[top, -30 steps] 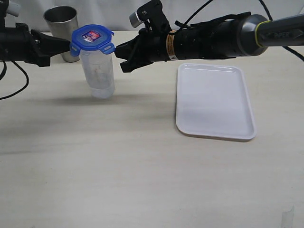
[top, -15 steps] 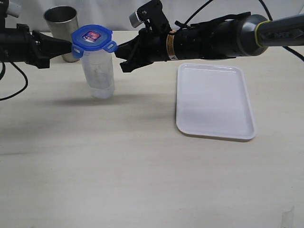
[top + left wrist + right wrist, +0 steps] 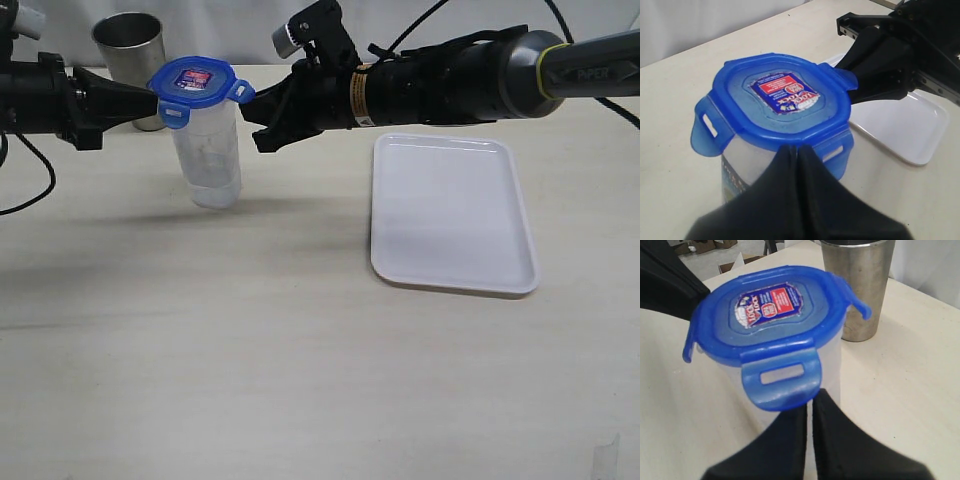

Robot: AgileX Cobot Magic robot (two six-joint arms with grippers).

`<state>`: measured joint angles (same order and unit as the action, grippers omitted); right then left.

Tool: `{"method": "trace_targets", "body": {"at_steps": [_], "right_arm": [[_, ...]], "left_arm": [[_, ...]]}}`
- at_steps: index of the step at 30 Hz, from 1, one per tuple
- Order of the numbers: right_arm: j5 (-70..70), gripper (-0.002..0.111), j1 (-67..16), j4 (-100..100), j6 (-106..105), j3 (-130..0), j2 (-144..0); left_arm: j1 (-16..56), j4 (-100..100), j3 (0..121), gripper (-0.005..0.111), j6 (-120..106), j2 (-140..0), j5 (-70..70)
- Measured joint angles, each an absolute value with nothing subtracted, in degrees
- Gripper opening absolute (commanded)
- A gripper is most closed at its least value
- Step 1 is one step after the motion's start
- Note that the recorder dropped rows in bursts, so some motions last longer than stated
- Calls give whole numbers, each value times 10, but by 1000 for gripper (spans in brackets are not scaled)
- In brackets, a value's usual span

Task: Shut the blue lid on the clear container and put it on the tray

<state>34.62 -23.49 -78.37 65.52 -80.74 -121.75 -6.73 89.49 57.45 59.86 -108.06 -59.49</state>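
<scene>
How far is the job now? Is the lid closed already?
Done: the blue lid sits on the clear container. In hand: the left gripper and right gripper, both shut, are at its flaps; the one by the right gripper sticks out, unlatched. Left: the container stands on the table, not on the tray.

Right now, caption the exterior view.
Left end effector and right end effector flank the blue lid atop the clear container.

Pale table (image 3: 300,380) with cup (image 3: 130,45) and container (image 3: 208,165) upper left, tray (image 3: 450,215) right of centre.
</scene>
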Motion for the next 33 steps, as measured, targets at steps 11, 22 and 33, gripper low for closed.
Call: {"method": "trace_targets", "body": {"at_steps": [11, 22, 33], "right_arm": [[331, 4, -235, -791, 656, -807, -1217], [327, 4, -235, -792, 656, -807, -1217], [327, 4, -235, -792, 656, -807, -1217]], "left_arm": [[-67, 898, 575, 0, 599, -1081, -607], [-67, 892, 575, 0, 600, -1081, -616], [-67, 869, 575, 0, 618, -1081, -518]]}}
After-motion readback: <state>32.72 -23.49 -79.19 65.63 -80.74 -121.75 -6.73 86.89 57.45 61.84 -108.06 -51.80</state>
